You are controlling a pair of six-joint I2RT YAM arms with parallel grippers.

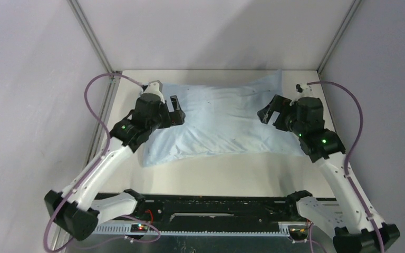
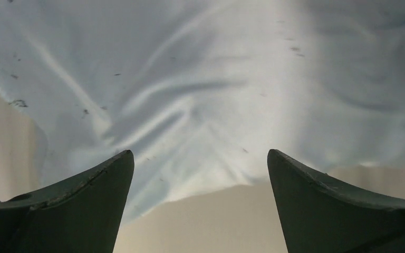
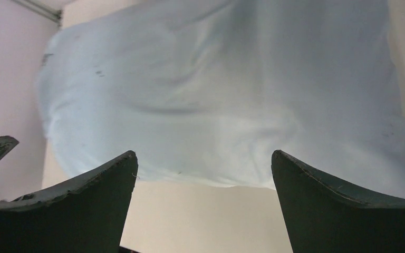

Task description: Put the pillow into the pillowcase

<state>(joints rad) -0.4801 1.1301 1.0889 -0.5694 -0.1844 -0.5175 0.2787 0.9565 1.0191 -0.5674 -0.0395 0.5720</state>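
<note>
Light blue and wrinkled, the pillowcase (image 1: 221, 124) lay plumped out across the middle of the table (image 1: 216, 176), flecked with tiny dark specks. The left jaws stood wide at its left end and the right jaws stood wide at its right end, neither one closed on any fabric.

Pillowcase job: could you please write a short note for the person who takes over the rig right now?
Left tool: open, holding nothing, by the left end of the pillowcase.
Right tool: open, holding nothing, by its right end.
Pillowcase: lies across the middle of the table, plump and wrinkled. No white pillow shows in any view, so it is probably inside already.
Left to do: check that the pillow is fully covered, and perhaps smooth the pillowcase.
</note>
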